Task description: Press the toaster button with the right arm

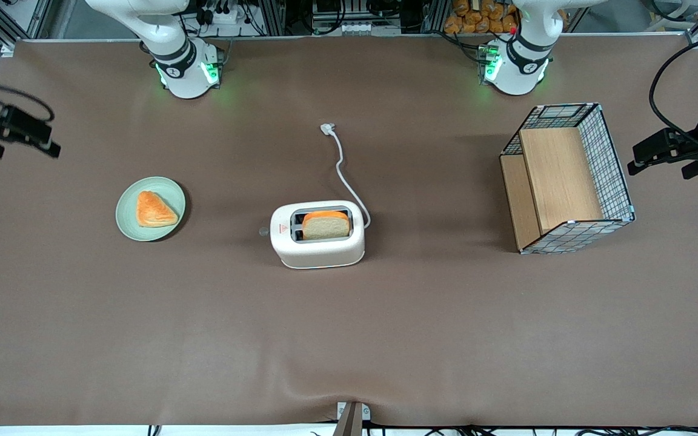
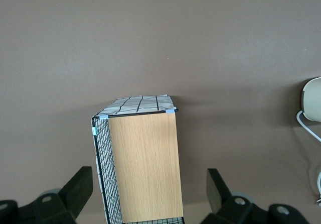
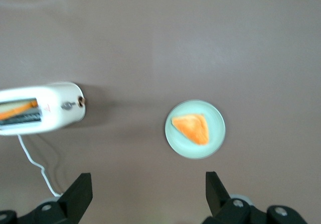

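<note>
The cream-white toaster (image 1: pixel 319 251) stands in the middle of the table with a slice of bread (image 1: pixel 325 225) in its slot. The toaster button (image 1: pixel 263 231) is a tiny grey knob on the narrow end that faces the plate. In the right wrist view the toaster (image 3: pixel 55 108) and the button (image 3: pixel 81 101) are well ahead of the fingers. The right arm's gripper (image 1: pixel 34 136) hovers high at the working arm's end of the table, farther out sideways than the plate. That gripper (image 3: pixel 148 184) is open, with only bare table between its fingers.
A green plate (image 1: pixel 164 189) with a triangular pastry (image 1: pixel 155 209) lies between gripper and toaster. The white cord (image 1: pixel 343 169) runs from the toaster away from the front camera to its plug (image 1: pixel 328 128). A wire basket with wooden shelves (image 1: pixel 567 178) lies toward the parked arm's end.
</note>
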### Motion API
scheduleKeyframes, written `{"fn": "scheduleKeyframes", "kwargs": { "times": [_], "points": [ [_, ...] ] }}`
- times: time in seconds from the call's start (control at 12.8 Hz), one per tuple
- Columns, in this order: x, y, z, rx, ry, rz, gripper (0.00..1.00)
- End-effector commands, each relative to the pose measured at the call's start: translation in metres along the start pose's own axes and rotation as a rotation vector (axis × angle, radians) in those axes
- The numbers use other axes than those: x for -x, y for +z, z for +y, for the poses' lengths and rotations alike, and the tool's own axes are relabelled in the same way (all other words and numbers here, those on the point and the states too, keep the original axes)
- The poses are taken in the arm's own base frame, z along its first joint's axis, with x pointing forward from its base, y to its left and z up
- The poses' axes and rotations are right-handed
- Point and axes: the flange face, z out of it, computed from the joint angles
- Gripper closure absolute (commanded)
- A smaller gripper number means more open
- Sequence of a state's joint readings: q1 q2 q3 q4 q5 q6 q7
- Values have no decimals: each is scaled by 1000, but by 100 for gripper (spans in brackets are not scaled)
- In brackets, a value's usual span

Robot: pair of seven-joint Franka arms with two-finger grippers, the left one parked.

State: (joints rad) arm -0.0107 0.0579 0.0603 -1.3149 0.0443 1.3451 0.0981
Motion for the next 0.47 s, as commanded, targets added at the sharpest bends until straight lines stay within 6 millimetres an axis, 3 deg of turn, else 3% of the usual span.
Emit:
{"fn": "scheduleKeyframes", "kwargs": {
  "times": [0.0, 0.39],
  "points": [
    [32, 20, 5, 43, 42, -20, 0],
    [12, 11, 14, 49, 57, 13, 0]
  ]
}}
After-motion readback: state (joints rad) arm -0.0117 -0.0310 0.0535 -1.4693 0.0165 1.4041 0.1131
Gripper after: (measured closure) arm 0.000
